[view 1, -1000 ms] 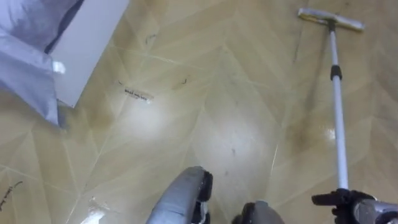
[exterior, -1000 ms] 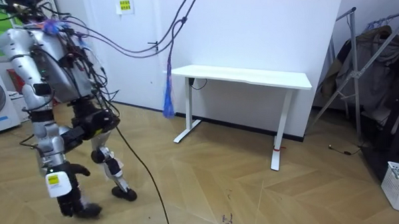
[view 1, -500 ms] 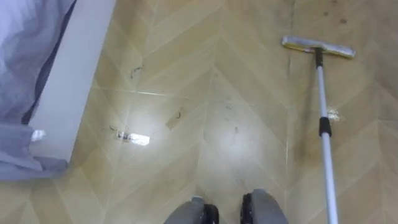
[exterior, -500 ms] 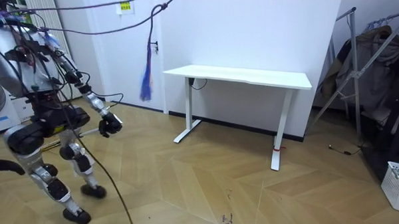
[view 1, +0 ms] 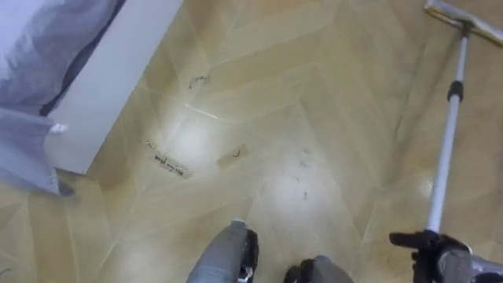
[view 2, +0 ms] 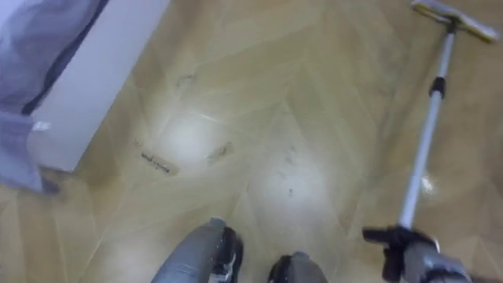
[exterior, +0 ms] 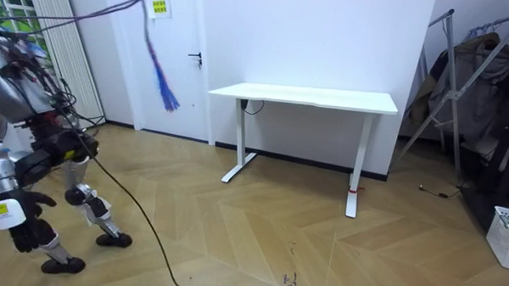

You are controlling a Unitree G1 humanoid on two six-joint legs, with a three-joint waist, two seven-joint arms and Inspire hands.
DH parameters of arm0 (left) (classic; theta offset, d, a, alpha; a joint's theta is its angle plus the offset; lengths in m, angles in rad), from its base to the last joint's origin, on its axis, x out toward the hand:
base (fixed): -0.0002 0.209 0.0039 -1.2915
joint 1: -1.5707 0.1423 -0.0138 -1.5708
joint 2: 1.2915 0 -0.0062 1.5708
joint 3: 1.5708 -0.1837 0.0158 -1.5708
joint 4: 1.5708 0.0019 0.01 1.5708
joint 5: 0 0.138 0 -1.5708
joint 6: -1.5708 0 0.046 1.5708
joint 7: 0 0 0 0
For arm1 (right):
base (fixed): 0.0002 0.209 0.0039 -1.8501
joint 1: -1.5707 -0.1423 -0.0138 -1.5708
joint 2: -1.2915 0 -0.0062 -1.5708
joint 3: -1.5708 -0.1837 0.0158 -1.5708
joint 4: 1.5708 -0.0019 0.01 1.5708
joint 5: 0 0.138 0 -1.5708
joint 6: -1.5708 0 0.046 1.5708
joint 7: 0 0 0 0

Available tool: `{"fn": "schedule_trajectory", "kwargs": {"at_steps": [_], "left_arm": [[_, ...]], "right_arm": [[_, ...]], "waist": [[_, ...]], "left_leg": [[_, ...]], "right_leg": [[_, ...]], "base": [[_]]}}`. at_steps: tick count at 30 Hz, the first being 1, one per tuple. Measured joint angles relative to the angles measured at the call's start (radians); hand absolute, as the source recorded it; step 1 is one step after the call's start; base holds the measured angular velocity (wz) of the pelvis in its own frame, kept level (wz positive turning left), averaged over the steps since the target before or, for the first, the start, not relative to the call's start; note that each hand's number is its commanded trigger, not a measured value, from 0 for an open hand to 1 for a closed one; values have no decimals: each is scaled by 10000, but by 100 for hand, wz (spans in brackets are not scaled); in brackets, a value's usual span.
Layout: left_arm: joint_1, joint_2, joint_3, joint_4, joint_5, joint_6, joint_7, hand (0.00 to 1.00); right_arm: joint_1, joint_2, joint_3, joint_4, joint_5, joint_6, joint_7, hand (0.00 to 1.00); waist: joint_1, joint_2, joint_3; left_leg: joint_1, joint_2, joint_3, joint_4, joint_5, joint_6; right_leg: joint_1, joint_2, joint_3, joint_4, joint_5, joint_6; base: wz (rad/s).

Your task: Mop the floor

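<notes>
The right hand (view 1: pixel 434 250) is closed round the lower end of the mop pole (view 1: pixel 446 149), low at the robot's right side. From that grip the pole runs forward and away to the flat mop head (view 1: pixel 465 21), which lies on the herringbone wood floor (view 1: pixel 314 94) at the pole's far end.

Left of the pole, across a broad stretch of boards, lie a pale printed strip (view 1: pixel 171 165) and a small dark scrap (view 1: pixel 231 158), with a few fainter specks between them and the pole. Further left again stands a white bed frame (view 1: pixel 118 79) with a grey sheet (view 1: pixel 35 55) hanging over it.

In the room view the robot leans at the picture's left edge, and what I take to be its left hand (exterior: pixel 33 201) hangs low beside its legs, idle.

Mopping looks to be under way but far from done. The head is down on the right-hand boards, yet no wet trail can be made out, and the littered patch left of the pole, towards the bed, appears unswept. Most of the visible floor is left to cover.
</notes>
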Motion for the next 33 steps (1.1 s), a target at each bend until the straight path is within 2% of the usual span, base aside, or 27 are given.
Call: {"fn": "schedule_trajectory", "kwargs": {"at_steps": [1, 2, 4, 5, 6, 7, 8, 9, 10, 12, 13, 14, 15, 16, 17, 18, 19, 21, 22, 23, 24, 26, 29, 30, 31, 32, 33], "left_arm": [[10, -131, 37, 23, 259, -34, -119, 0], [-13, -217, 115, 44, 373, -34, -154, 0], [-39, -359, 372, -96, 562, -238, -240, 0], [-39, -367, 425, -154, 576, -340, -244, 0], [-53, -370, 514, -210, 584, -522, -246, 0], [-78, -368, 517, -208, 581, -551, -245, 0], [-104, -377, 525, -176, 540, -603, -230, 0], [-110, -414, 521, -177, 543, -654, -176, 0], [-111, -463, 505, -163, 542, -651, -134, 0], [-108, -629, 482, -60, 553, -604, 29, 0], [-109, -658, 490, 7, 562, -565, 78, 0], [-112, -683, 495, 38, 601, -478, 192, 0], [-132, -622, 509, 30, 507, -480, 262, 0], [-169, -561, 514, 30, 437, -480, 392, 0], [-175, -518, 485, 32, 380, -477, 454, 0], [-174, -405, 399, 3, 123, -396, 562, 0], [-175, -282, 369, -18, 62, -356, 609, 0], [-165, -21, 343, -16, 55, -284, 615, 0], [-151, 47, 336, -8, 61, -241, 613, 0], [-93, 150, 348, 18, 136, -106, 608, 0], [-19, 132, 351, 26, 144, 70, 557, 0], [43, 109, 354, 23, 262, 236, 396, 0], [59, 74, 374, 25, 537, 269, 191, 0], [132, -73, 391, 72, 538, 282, 102, 0], [187, -223, 454, 143, 532, 278, 6, 0], [229, -276, 523, 151, 533, 258, -53, 0], [313, -362, 615, 129, 578, 218, -104, 0]], "right_arm": [[341, 5, 166, 338, 140, -7, 209, 100], [552, 5, 277, 441, 125, -8, 230, 100], [1572, 55, 643, 593, -148, -15, 154, 100], [1785, 99, 701, 624, -275, -13, 116, 100], [2109, 239, 741, 650, -466, -14, -76, 100], [2238, 309, 747, 648, -530, -10, -144, 100], [2407, 475, 766, 641, -691, -1, -251, 100], [2362, 636, 752, 577, -928, 3, -374, 100], [2292, 691, 765, 563, -1053, 2, -427, 100], [1926, 823, 734, 528, -1559, 123, -639, 100], [1802, 824, 723, 511, -1701, 198, -699, 100], [1560, 805, 610, 400, -1965, 394, -846, 100], [1143, 766, 390, 326, -2112, 724, -936, 100], [537, 648, 232, 288, -2281, 1096, -936, 100], [142, 560, 235, 284, -2297, 1250, -942, 100], [-634, 370, 337, 270, -2283, 1334, -917, 100], [-1285, 166, 392, 171, -2232, 1166, -866, 100], [-1779, -114, 434, -194, -2100, 867, -684, 100], [-1942, -186, 439, -283, -2057, 765, -601, 100], [-2122, -237, 371, -494, -2016, 609, -458, 100], [-2137, -300, 279, -480, -1772, 515, -241, 100], [-1871, -303, 238, -373, -1554, 499, 34, 100], [-722, -213, 290, -260, -1043, 193, 395, 100], [-312, -181, 361, 87, -1022, 18, 555, 100], [188, -144, 361, 327, -1130, -63, 534, 100], [478, -102, 368, 356, -1285, -66, 505, 100], [1120, 23, 400, 372, -1637, -66, 434, 100]], "waist": [[16, 36, -2], [4, 60, -1], [-174, 265, -117], [-277, 326, -153], [-414, 424, -217], [-505, 484, -231], [-535, 622, -225], [-550, 731, -142], [-591, 772, -122], [-562, 725, -98], [-584, 624, -28], [-593, 702, -71], [-605, 665, -61], [-580, 560, -26], [-562, 477, 24], [-515, 294, 94], [-442, 112, 149], [-330, -165, 87], [-278, -236, 86], [-111, -424, 73], [18, -467, 49], [15, -454, 54], [92, -348, 54], [126, -99, 7], [117, 41, -13], [105, 72, -36], [-23, 176, -99]], "left_leg": [[181, 22, 222, -21, -155, 243], [286, 7, 320, 1, -265, 315], [503, -70, 551, 293, -615, 505], [512, -90, 569, 324, -646, 540], [590, -202, 489, 398, -727, 610], [672, -257, 357, 392, -804, 600], [907, -267, 18, 324, -1112, 472], [1033, -266, -258, 314, -1253, 386], [1068, -286, -384, 288, -1265, 362], [1346, -544, -666, 82, -1300, 253], [1403, -599, -706, 114, -1352, 188], [1459, -574, -717, 177, -1455, 98], [1541, -574, -737, 169, -1488, 36], [1540, -557, -742, 263, -1505, -3], [1521, -545, -742, 399, -1523, -39], [1413, -480, -695, 746, -1587, -158], [1302, -348, -581, 1067, -1653, -275], [1118, -135, -348, 1428, -1659, -294], [1051, -34, -316, 1558, -1658, -296], [1003, 115, -252, 1677, -1647, -317], [1043, 157, -308, 1688, -1647, -320], [1207, 161, -330, 1396, -1645, -321], [1486, 284, -88, 695, -1582, -177], [1614, 316, -80, 587, -1585, -149], [1819, 306, 32, 391, -1563, -92], [1914, 284, 82, 286, -1548, -47], [2072, 197, 128, 131, -1550, -16]], "right_leg": [[76, -12, 168, 89, 29, 105], [69, -79, 174, 249, 94, 238], [-129, -244, 178, 1060, 435, 696], [-202, -276, 175, 1298, 573, 782], [-474, -374, 204, 1935, 1073, 802], [-644, -375, 242, 2278, 1409, 822], [-1025, -193, 373, 2796, 1830, 823], [-1413, -23, 472, 2532, 1585, 770], [-1614, 31, 443, 2191, 1489, 756], [-1881, 108, 448, -163, 1623, 646], [-1862, 127, 440, -459, 2005, 409], [-1736, 95, 281, -452, 2137, 148], [-1671, 12, 143, -399, 2068, 39], [-1673, -42, 92, -282, 2018, -40], [-1684, -48, 69, -170, 1974, -86], [-1740, -48, 16, 100, 1807, -171], [-1770, -65, -125, 341, 1625, -262], [-1828, -30, -283, 566, 1420, -351], [-1799, -25, -412, 578, 1392, -395], [-1734, 18, -589, 554, 1389, -476], [-1544, 48, -802, 398, 1441, -477], [-1330, 76, -885, 193, 1472, -455], [-1137, 257, -565, -235, 1636, -325], [-914, 378, -502, -465, 1735, -278], [-760, 333, -398, -540, 1766, -223], [-714, 287, -328, -542, 1775, -202], [-618, 165, -319, -554, 1777, -197]], "base": [[5], [-27], [-25], [-19], [-17], [-46], [-82], [-95], [-98], [-86], [-58], [-19], [3], [16], [17], [23], [29], [43], [45], [37], [38], [60], [46], [-4], [-12], [-14], [-10]]}}
